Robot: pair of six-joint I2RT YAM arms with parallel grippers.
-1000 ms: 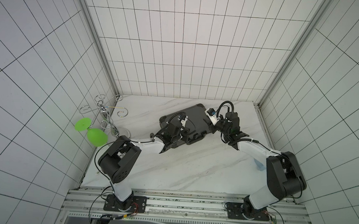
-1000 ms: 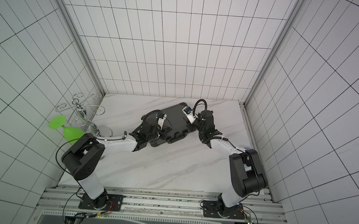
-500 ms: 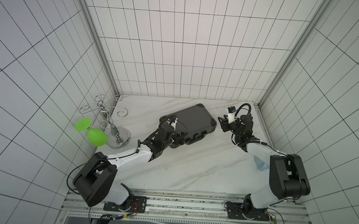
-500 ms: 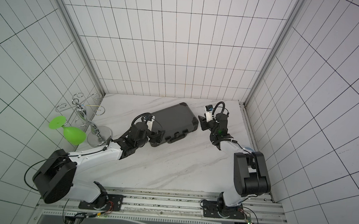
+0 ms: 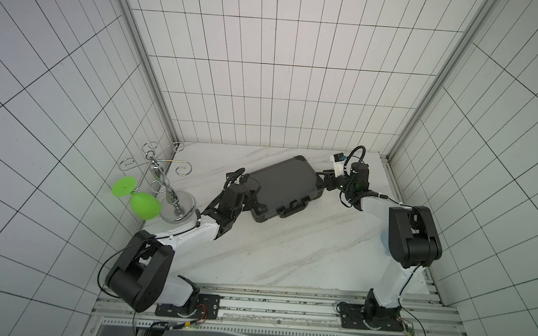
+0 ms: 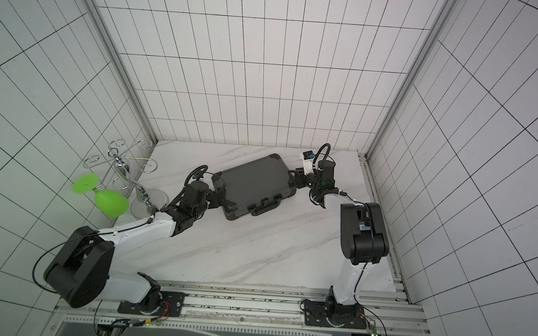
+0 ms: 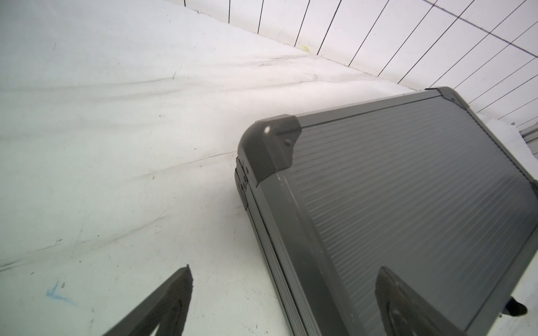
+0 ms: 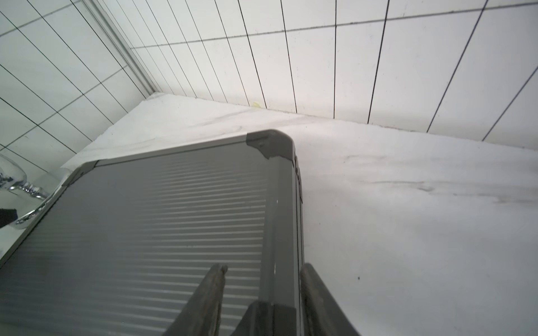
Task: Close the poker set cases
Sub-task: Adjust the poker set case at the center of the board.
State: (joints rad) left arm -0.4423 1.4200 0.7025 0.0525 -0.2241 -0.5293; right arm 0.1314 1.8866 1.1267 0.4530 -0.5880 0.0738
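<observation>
The black poker set case (image 5: pixel 281 184) (image 6: pixel 253 182) lies flat on the marble table with its lid down, handle (image 5: pixel 294 208) and two latches facing the front. My left gripper (image 5: pixel 253 203) (image 7: pixel 284 267) stands wide open at the case's left end, one finger over the table and one over the ribbed lid (image 7: pixel 407 203). At the right end my right gripper (image 5: pixel 323 182) (image 8: pixel 265 265) is open a little, astride the edge of the lid (image 8: pixel 145 218), with one finger above the lid and one beside the side wall. Neither holds anything.
A chrome glass rack (image 5: pixel 166 184) stands at the table's left, with a green plastic wine glass (image 5: pixel 143 203) hanging from it close to my left forearm. Tiled walls close in the table at the back and both sides.
A second ago both grippers were over the case. They have since opened and drawn outward to its two ends, and the lid lies down flat.
</observation>
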